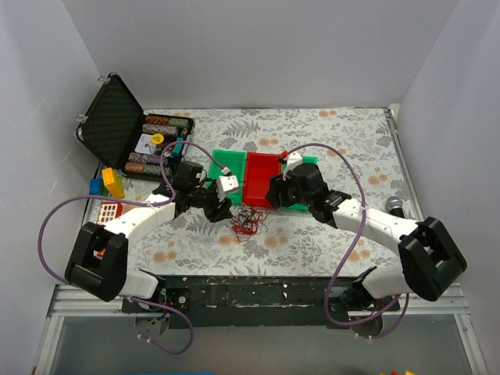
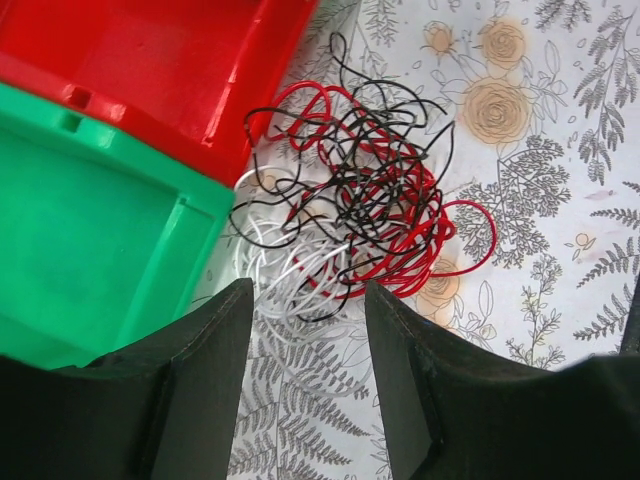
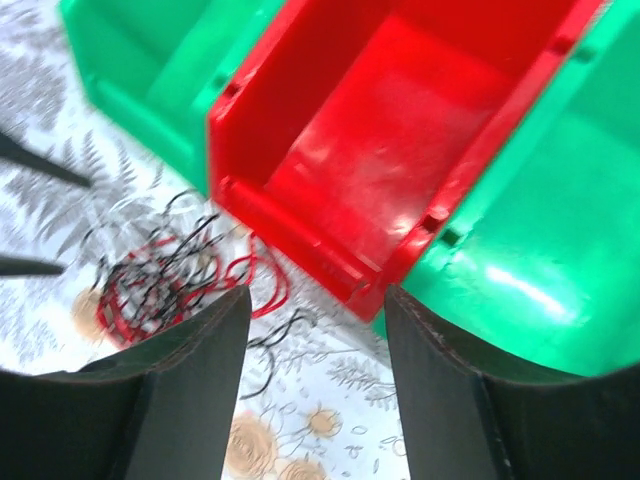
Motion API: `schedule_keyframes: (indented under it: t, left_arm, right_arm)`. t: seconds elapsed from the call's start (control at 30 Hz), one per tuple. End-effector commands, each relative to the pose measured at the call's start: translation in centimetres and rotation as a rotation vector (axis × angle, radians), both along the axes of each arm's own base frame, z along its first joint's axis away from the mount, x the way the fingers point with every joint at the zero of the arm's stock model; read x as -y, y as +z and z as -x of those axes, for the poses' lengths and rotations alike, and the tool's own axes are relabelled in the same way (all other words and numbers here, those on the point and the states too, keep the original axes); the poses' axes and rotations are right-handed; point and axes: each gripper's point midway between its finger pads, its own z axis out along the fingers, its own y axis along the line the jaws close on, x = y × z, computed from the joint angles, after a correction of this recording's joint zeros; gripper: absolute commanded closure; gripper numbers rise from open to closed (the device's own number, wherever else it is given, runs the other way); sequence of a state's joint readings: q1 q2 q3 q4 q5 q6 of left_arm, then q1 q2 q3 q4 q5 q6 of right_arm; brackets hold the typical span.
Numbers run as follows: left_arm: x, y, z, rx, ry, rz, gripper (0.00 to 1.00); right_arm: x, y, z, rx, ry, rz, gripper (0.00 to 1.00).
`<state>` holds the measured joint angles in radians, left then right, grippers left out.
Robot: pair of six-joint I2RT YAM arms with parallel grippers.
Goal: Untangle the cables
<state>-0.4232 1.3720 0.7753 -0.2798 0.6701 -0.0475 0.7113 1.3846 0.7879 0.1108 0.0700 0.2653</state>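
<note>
The cables [image 1: 248, 221] are a small tangle of thin red, black and white wires on the floral tablecloth, just in front of the bins. My left gripper [image 1: 221, 209] sits just left of the tangle. In the left wrist view the cables [image 2: 360, 200] lie just beyond the left gripper [image 2: 308, 300], which is open and holds nothing; a few white loops reach in between its fingertips. My right gripper [image 1: 275, 197] hovers right of the tangle by the red bin's front. In the right wrist view the right gripper [image 3: 315, 300] is open and empty, with the cables [image 3: 160, 275] to its left.
A red bin [image 1: 262, 176] stands between two green bins [image 1: 226, 160], [image 1: 308, 164] right behind the tangle. An open black case [image 1: 117, 117] with poker chips [image 1: 156, 144] is at the back left. Coloured blocks [image 1: 105, 187] lie beside it. A small metal object [image 1: 394, 207] lies at the right.
</note>
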Motion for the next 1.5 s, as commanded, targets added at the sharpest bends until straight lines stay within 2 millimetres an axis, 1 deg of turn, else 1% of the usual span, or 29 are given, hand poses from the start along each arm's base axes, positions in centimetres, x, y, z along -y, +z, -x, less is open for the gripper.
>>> schedule_keyframes:
  t: [0.0, 0.07, 0.17, 0.2, 0.3, 0.37, 0.43, 0.6, 0.7, 0.8, 0.93, 1.07, 1.1, 1.13, 1.2, 1.33, 1.37, 1.43, 1.47]
  left_arm:
    - [1.0, 0.1, 0.4, 0.011, -0.068, 0.008, 0.52]
    - [1.1, -0.1, 0.1, 0.018, -0.066, 0.005, 0.53]
    - [1.1, -0.3, -0.4, 0.056, -0.085, -0.008, 0.60]
    - [1.2, -0.4, -0.4, 0.059, -0.091, -0.011, 0.67]
    - [1.1, -0.3, -0.4, 0.062, -0.087, -0.011, 0.85]
    - [1.1, -0.1, -0.3, 0.056, -0.080, -0.009, 0.92]
    - [1.0, 0.1, 0.0, 0.050, -0.074, -0.009, 0.96]
    - [0.5, 0.6, 0.7, 0.046, -0.059, -0.009, 1.00]
    - [0.4, 1.3, 1.3, 0.035, -0.040, 0.015, 1.00]
    - [0.7, 2.7, 1.3, 0.030, -0.014, 0.046, 1.00]
    - [0.9, 5.4, 1.2, 0.028, 0.027, 0.095, 1.00]
    - [1.2, 8.8, 1.6, 0.033, 0.066, 0.166, 1.00]
    - [1.2, 9.6, 1.7, 0.037, 0.078, 0.182, 1.00]
    - [1.2, 10.6, 1.7, 0.043, 0.088, 0.199, 1.00]
    - [1.2, 12.7, 1.8, 0.064, 0.104, 0.230, 1.00]
    - [0.9, 17.9, 1.8, 0.132, 0.148, 0.301, 1.00]
    - [0.9, 18.8, 1.8, 0.145, 0.157, 0.313, 1.00]
    - [0.6, 21.5, 1.7, 0.190, 0.184, 0.349, 1.00]
    - [0.4, 23.3, 1.7, 0.222, 0.200, 0.374, 1.00]
  right_arm:
    - [-2.6, 3.3, 2.8, 0.050, 0.212, -0.155, 0.34]
    - [-3.0, 3.3, 3.9, 0.039, 0.262, -0.185, 0.32]
    - [-3.9, 3.5, 5.2, 0.014, 0.337, -0.231, 0.30]
    - [-4.3, 3.7, 5.6, 0.006, 0.367, -0.251, 0.30]
    - [-5.5, 3.6, 6.6, -0.038, 0.446, -0.293, 0.31]
    - [-6.2, 3.4, 7.0, -0.070, 0.490, -0.313, 0.31]
    - [-6.8, 2.9, 7.3, -0.100, 0.523, -0.321, 0.31]
    - [-7.4, 1.9, 7.3, -0.134, 0.547, -0.321, 0.33]
    - [-7.8, 0.9, 7.1, -0.156, 0.542, -0.304, 0.37]
    - [-8.3, -0.4, 6.9, -0.175, 0.531, -0.263, 0.44]
    - [-8.1, -2.4, 7.2, -0.194, 0.507, -0.172, 0.62]
    - [-6.9, -3.4, 7.3, -0.181, 0.461, -0.110, 0.83]
    - [-6.5, -3.8, 7.4, -0.180, 0.448, -0.097, 0.92]
    - [-6.1, -4.2, 7.5, -0.186, 0.433, -0.081, 0.99]
    - [-5.2, -4.9, 7.9, -0.194, 0.415, -0.054, 0.99]
    - [-3.3, -6.3, 8.8, -0.211, 0.357, 0.009, 0.99]
    - [-2.9, -6.6, 9.3, -0.212, 0.347, 0.017, 0.99]
    - [-1.9, -7.1, 9.9, -0.214, 0.314, 0.045, 0.99]
    - [-1.3, -7.5, 10.2, -0.221, 0.297, 0.063, 0.99]
